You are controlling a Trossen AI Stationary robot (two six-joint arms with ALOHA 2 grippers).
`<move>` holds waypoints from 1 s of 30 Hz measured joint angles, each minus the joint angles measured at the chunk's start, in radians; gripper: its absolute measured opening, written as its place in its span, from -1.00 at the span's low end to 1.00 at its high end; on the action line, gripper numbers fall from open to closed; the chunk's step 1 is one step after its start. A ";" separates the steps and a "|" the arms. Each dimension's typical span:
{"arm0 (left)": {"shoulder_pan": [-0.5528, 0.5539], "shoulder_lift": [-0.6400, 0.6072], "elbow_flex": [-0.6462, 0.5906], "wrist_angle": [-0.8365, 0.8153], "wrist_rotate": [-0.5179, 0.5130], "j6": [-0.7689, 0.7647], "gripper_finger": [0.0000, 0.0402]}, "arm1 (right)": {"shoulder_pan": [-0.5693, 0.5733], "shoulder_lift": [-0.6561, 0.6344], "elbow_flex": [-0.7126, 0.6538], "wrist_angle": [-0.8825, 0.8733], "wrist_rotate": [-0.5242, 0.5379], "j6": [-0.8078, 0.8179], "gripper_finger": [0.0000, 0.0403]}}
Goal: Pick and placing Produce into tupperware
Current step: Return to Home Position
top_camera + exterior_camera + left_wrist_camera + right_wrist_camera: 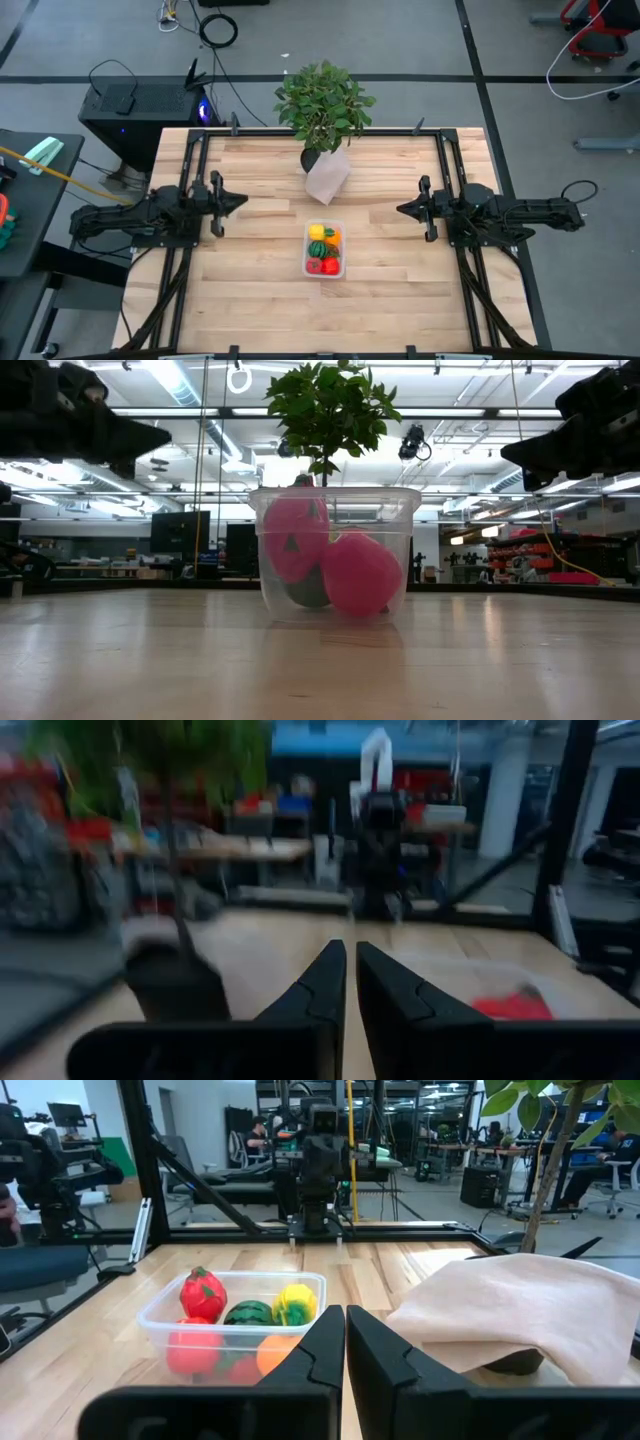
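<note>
- Jaws pressed together and empty on my left gripper (238, 203) and right gripper (404, 209), either side of the tub (306, 262), well apart.
- Produce (323, 248) lies inside the tub, none outside it; I judge only parking remains.

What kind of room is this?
Most likely a robot lab or workshop. Two robot arms work at a wooden table, with the left pincer and right pincer over its sides. A black computer box and loose cables lie on the floor.
</note>
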 joint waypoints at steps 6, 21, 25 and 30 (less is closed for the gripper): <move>0.000 -0.001 0.000 0.042 -0.004 0.099 -0.84 | 0.000 0.000 0.000 0.000 0.000 -0.001 -0.90; 0.000 0.000 0.000 0.040 -0.004 0.072 -0.82 | -0.001 0.000 0.000 0.000 0.000 0.002 -0.90; 0.000 0.000 0.000 0.040 -0.004 0.072 -0.81 | -0.001 0.000 0.000 0.000 0.000 0.003 -0.90; 0.000 0.000 0.000 0.040 -0.004 0.072 -0.83 | -0.001 0.000 0.000 0.000 0.000 0.002 -0.90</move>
